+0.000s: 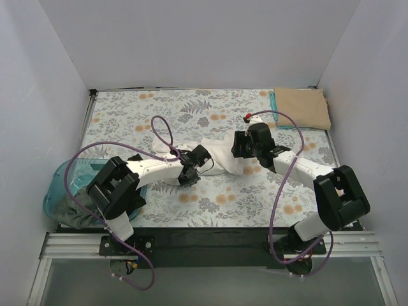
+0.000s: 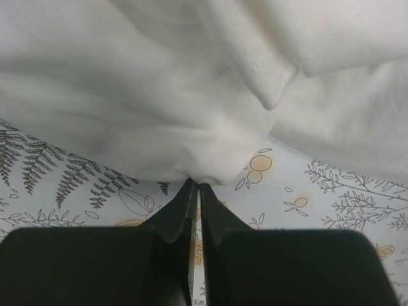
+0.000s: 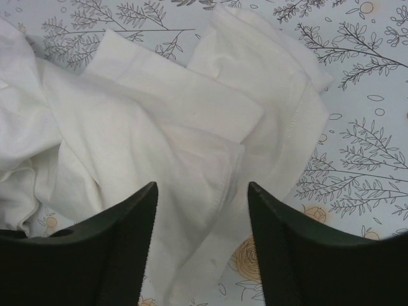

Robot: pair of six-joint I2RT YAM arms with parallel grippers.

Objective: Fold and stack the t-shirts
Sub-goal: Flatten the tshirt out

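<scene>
Bright, even overhead light — soft shadows, little glare.

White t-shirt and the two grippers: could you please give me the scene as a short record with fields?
white t-shirt: crumpled, lying between the two arms
left gripper: shut, pinching the shirt's edge
right gripper: open, over the shirt
tan t-shirt: folded, far right corner
basket: near left, with dark cloth inside
</scene>
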